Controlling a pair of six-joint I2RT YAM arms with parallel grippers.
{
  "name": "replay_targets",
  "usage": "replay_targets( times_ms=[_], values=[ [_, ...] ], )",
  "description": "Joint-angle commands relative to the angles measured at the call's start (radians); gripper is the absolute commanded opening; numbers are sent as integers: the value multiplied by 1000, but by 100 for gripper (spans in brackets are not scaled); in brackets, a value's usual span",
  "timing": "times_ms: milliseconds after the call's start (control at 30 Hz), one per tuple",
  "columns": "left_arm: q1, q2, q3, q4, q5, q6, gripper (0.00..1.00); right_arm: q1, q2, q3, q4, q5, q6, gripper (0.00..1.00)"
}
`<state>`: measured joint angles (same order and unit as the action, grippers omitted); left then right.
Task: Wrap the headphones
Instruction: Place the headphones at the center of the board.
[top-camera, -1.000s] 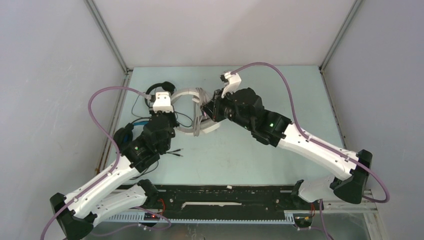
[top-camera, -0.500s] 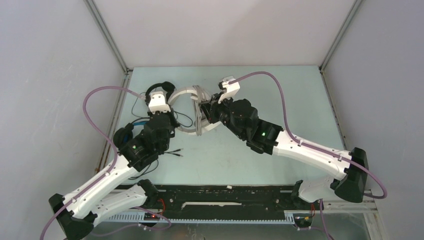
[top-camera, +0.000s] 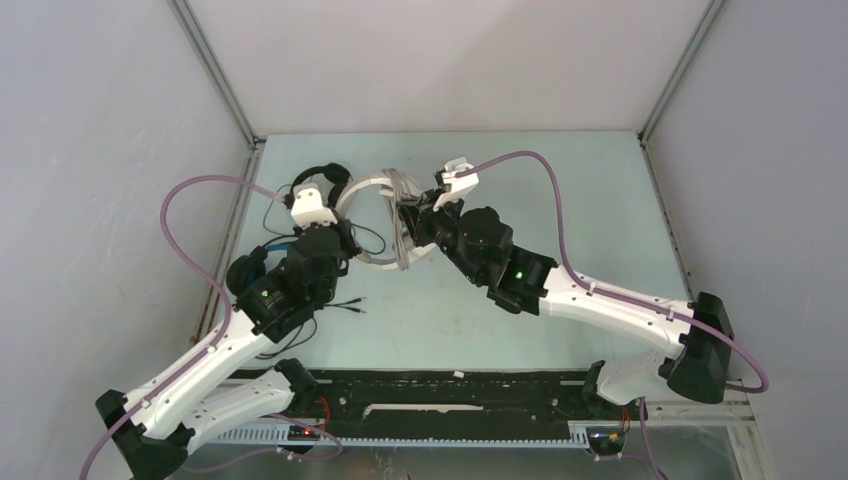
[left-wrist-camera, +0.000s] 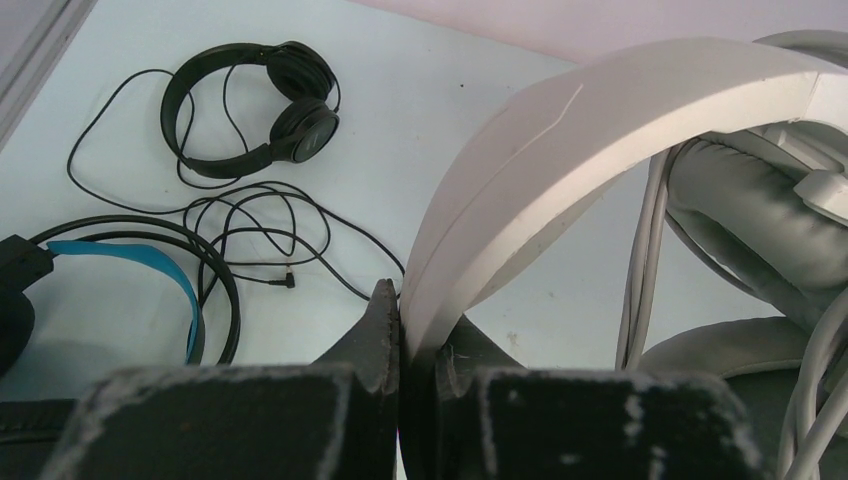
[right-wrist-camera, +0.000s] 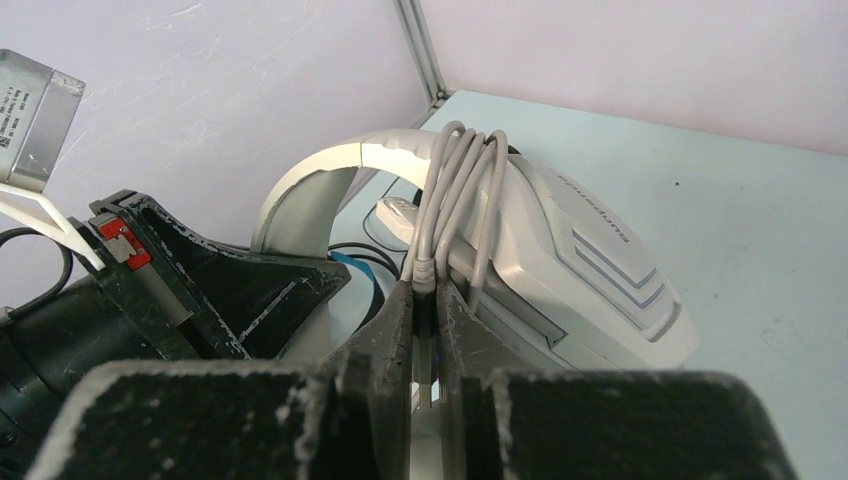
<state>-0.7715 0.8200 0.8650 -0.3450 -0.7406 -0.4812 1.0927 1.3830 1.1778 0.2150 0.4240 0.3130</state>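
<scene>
My right fingers (right-wrist-camera: 398, 325), clamped on the pale cable (right-wrist-camera: 455, 190), had shifted slightly toward the back of the bench. My left fingers (left-wrist-camera: 383, 335) pinched the white headphones (left-wrist-camera: 560, 110) above the middle of the bench (top-camera: 560, 200), so I judged the winding was advancing.

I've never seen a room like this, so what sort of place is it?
Likely a robotics test cell: grey panel walls box in a pale table, two robot arms stand at its near edge, gripping a white headset; a black headset lies nearby.
</scene>
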Motion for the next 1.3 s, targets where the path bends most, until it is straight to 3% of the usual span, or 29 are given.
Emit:
replay_targets(
  times_ms=[0,467,800,967,1100,1267],
  values=[
    [-17,-67,117,196,105,-130,0,-16,29,-20,5,92,-23,6],
    [-16,-69,98,193,153,-215,0,-20,12,-20,80,63,14,7],
    [-16,-70,77,186,87,-180,0,-62,15,-20,51,15,118,8],
    [-16,-69,88,182,103,-197,0,-35,47,-28,58,105,-3,12],
    [-15,-75,106,174,147,-232,0,-21,31,-142,209,151,-139,13],
    [-17,-105,106,174,168,-271,0,-19,-13,-206,253,140,-157,14]
  ],
)
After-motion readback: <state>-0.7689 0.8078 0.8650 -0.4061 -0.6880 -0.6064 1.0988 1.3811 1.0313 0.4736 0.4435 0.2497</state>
